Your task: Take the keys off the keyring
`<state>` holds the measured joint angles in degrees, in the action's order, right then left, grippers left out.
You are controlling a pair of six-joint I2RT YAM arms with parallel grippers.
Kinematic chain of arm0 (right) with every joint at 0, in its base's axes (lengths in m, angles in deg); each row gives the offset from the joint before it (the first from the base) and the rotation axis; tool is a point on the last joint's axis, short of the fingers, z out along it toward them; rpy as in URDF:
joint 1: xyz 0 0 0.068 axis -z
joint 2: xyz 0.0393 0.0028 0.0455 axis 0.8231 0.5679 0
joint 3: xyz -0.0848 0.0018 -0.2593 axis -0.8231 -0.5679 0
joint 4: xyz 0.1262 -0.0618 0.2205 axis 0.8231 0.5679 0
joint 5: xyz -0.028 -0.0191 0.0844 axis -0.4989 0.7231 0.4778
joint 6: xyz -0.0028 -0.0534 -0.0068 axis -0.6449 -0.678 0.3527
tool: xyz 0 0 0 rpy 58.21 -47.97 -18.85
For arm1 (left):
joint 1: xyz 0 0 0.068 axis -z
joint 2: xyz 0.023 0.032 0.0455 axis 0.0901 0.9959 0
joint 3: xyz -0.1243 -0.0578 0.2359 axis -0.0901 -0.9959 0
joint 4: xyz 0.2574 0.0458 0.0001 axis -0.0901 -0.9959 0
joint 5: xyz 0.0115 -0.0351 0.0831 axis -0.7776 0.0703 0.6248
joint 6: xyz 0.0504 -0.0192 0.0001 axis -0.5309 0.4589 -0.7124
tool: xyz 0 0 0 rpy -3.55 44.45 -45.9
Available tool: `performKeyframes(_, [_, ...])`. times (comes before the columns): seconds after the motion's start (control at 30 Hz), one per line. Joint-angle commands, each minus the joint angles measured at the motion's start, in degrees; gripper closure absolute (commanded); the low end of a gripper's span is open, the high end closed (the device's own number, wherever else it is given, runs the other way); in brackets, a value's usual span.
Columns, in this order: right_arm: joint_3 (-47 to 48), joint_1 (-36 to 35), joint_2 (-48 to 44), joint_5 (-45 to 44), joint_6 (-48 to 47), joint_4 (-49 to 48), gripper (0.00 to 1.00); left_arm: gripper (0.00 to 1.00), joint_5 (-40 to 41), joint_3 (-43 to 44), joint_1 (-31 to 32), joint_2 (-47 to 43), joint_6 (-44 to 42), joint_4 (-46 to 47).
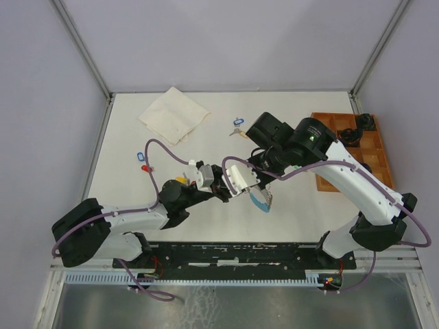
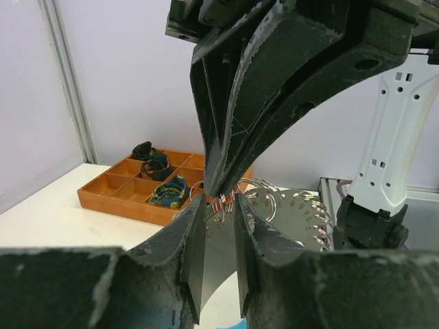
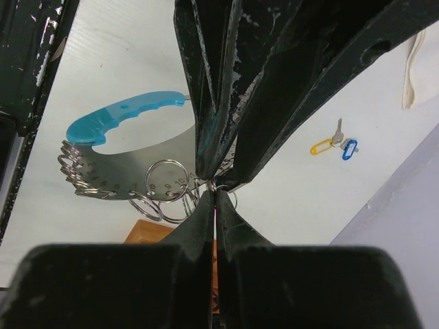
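Silvery keys (image 1: pixel 143 157) with red and blue tags are lying loose on the white surface (image 1: pixel 123 185) at the far left, so part of the work is looking done, and the step in hand appears to be working another piece off the keyring (image 3: pixel 123 147). The left arm is reaching in low from the near-left corner, stretching almost flat toward the middle. The left end effector (image 2: pixel 218 203) is standing with its jaws part-way apart around a cluster of small split rings (image 2: pixel 221 199) (whether the pads are biting yet, I cannot tell). The keyring is hanging clear of the surface between the two arms near the centre, its light-blue band (image 3: pixel 127 113) turned outward. The right arm is arching over from the near-right, elbow high and wrist bending down, and the right end effector (image 3: pixel 216 199) is clenched on the keyring's edge, holding it up. The next move is probably calling for the left jaws to pinch one small ring firmly and draw it away while the right is bracing the loop; no key on the loop is showing plainly.
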<state>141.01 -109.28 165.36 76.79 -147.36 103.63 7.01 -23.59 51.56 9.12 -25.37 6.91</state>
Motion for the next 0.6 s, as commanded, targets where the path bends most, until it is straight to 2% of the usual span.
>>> performKeyframes(0.0, [2.79,-0.18,-0.49,0.48,1.16,-1.17,0.99,0.71,-0.68,2.76,0.44,1.17,2.59,3.70])
performKeyframes(0.57, [2.57,-0.24,-0.68,1.48,1.71,-1.98,0.99,0.75,-0.42,4.00,0.40,2.67,2.50,0.92])
